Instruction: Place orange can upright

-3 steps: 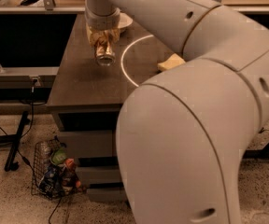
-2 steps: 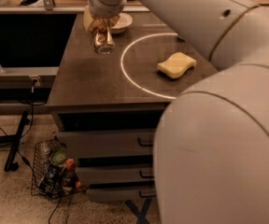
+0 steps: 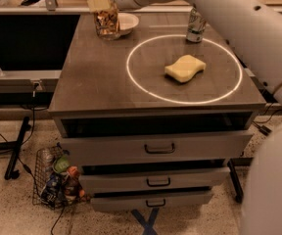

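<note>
Here: mottled orange can (image 3: 107, 24) upright held in gripper (image 3: 104, 8)

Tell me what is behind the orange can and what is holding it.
A white bowl sits just behind the orange can, which covers the bowl's left part. The pincer is holding the can and hides its upper end.
</note>
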Robot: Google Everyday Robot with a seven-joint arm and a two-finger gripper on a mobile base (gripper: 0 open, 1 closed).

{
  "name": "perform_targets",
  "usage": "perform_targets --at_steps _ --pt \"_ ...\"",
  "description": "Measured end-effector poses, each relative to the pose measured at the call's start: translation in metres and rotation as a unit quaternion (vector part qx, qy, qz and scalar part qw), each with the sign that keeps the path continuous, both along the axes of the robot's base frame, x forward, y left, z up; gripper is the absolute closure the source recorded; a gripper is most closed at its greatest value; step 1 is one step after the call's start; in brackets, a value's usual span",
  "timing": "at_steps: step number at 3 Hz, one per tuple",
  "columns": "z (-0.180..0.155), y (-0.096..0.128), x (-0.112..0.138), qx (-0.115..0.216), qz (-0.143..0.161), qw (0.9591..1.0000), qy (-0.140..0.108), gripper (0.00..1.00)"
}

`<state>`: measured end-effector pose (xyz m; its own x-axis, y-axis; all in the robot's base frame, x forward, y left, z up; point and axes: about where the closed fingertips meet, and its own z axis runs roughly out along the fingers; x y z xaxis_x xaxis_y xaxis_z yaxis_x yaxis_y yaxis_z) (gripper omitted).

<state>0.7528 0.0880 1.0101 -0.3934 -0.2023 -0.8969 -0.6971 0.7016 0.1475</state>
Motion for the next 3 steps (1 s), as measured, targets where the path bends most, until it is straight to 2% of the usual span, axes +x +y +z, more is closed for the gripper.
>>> perform_targets --at_steps 1,2,3 --pt "0.003 0.002 -0.015 0.013 0.036 0.9973 -0.063 1.0" --pt "-0.007 0.016 -0.03 -0.029 0.054 0.9871 -0.148 1.0" --pt "-0.008 0.017 -0.029 -0.023 0.053 0.988 -0.144 1.0"
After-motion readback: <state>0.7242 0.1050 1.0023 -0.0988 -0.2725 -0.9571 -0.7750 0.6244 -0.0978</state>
